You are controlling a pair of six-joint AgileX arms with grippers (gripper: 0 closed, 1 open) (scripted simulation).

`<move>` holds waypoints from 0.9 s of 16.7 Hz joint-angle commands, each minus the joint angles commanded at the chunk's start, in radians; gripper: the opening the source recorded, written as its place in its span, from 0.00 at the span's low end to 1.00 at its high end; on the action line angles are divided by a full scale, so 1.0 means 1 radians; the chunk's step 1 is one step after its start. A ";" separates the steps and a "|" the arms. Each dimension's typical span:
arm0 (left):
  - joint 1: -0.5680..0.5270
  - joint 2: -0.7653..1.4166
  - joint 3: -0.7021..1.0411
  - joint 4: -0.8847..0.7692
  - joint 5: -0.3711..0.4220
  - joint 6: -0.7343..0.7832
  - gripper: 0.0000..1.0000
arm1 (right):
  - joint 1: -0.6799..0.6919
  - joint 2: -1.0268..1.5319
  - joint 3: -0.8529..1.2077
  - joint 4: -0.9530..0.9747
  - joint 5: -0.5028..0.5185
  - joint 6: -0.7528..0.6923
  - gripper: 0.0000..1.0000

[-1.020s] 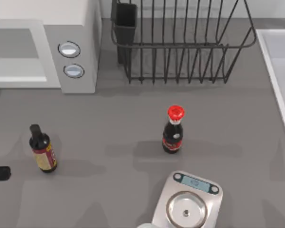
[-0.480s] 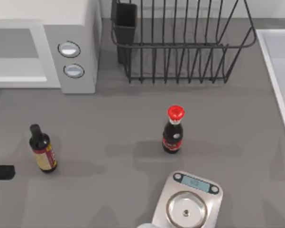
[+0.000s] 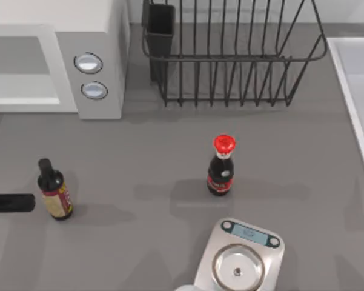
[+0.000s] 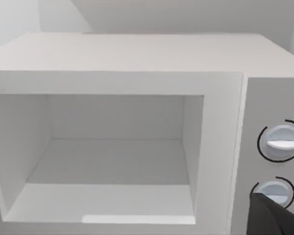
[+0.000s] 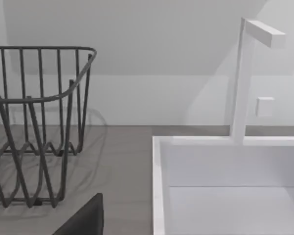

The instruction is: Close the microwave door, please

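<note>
**A:** Where is the microwave [image 3: 54, 66] sitting?

**B:** It is standing at the table's [image 3: 139, 157] far left corner. Its mouth is gaping open, and the bare white cavity [image 4: 112, 152] is facing the left wrist camera head on. The grey control panel [image 3: 109, 103] with its two dials [image 3: 88, 62] is lying on the cavity's right side.

**A:** And the left gripper [image 3: 12, 202]?

**B:** It is showing as a dark bar in front of the microwave's cavity, well apart from it, at the table's left edge. Whether the claw is apart or together, I cannot tell. It is holding nothing that I can make out.

**A:** What else is standing near the microwave?

**B:** A dark bottle [image 3: 54, 194] is standing upright in front of the microwave, close by the bar's tip. A black wire dish rack [image 3: 230, 54] is sitting just to the microwave's right. A red-capped bottle [image 3: 221, 173] is standing farther out, forward and right of the microwave, and a steel kitchen scale [image 3: 239, 257] is lying beyond that. A white sink [image 3: 351, 91] is lying far to the microwave's right.

**A:** The right gripper [image 5: 85, 220]?

**B:** It is showing as a dark wedge in its own wrist view, facing the rack and sink. I cannot tell its claw's state either.
</note>
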State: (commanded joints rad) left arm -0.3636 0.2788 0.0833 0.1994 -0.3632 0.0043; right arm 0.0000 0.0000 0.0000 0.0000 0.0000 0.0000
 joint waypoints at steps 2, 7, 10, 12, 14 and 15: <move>-0.002 0.010 0.000 0.010 -0.002 0.000 0.00 | 0.000 0.000 0.000 0.000 0.000 0.000 1.00; 0.042 -0.014 -0.012 -0.004 0.041 -0.001 0.00 | 0.000 0.000 0.000 0.000 0.000 0.000 1.00; 0.148 -0.063 -0.033 -0.033 0.146 -0.001 0.00 | 0.000 0.000 0.000 0.000 0.000 0.000 1.00; 0.234 -0.102 -0.049 -0.056 0.233 -0.002 0.00 | 0.000 0.000 0.000 0.000 0.000 0.000 1.00; 0.292 -0.132 -0.062 -0.074 0.291 -0.002 0.00 | 0.000 0.000 0.000 0.000 0.000 0.000 1.00; 0.305 -0.140 -0.065 -0.079 0.304 -0.003 0.00 | 0.000 0.000 0.000 0.000 0.000 0.000 1.00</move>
State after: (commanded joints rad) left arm -0.0583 0.1387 0.0180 0.1203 -0.0594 0.0017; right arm 0.0000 0.0000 0.0000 0.0000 0.0000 0.0000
